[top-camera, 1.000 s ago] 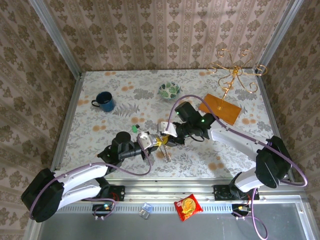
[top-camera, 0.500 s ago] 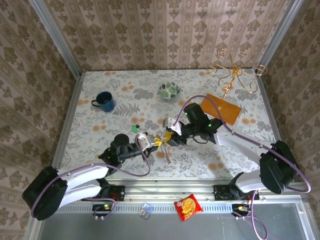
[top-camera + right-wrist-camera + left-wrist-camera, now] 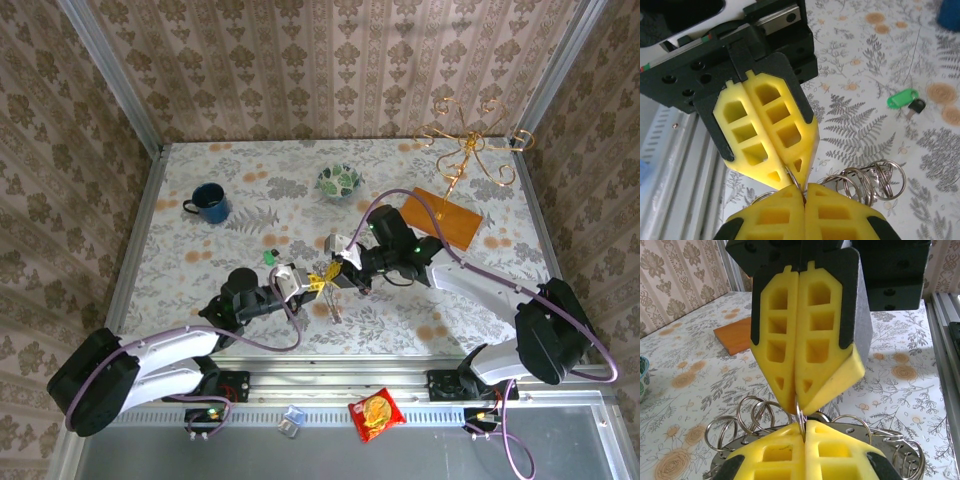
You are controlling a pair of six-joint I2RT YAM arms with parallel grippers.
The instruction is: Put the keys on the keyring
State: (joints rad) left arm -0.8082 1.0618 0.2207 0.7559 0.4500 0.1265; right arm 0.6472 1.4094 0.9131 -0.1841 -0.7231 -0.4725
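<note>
Evidently the left fingers [image 3: 837, 437] and right fingers [image 3: 832, 382] pinch the keyring [image 3: 800, 416] tip to tip, so one should hold firm while the other fetches the keys [image 3: 902, 97] hanging right below them.

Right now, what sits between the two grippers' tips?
A thin silver ring, seen edge-on in the left wrist view: the left gripper and right gripper both pinch it, tip to tip. It belongs to a bunch of linked rings.
</note>
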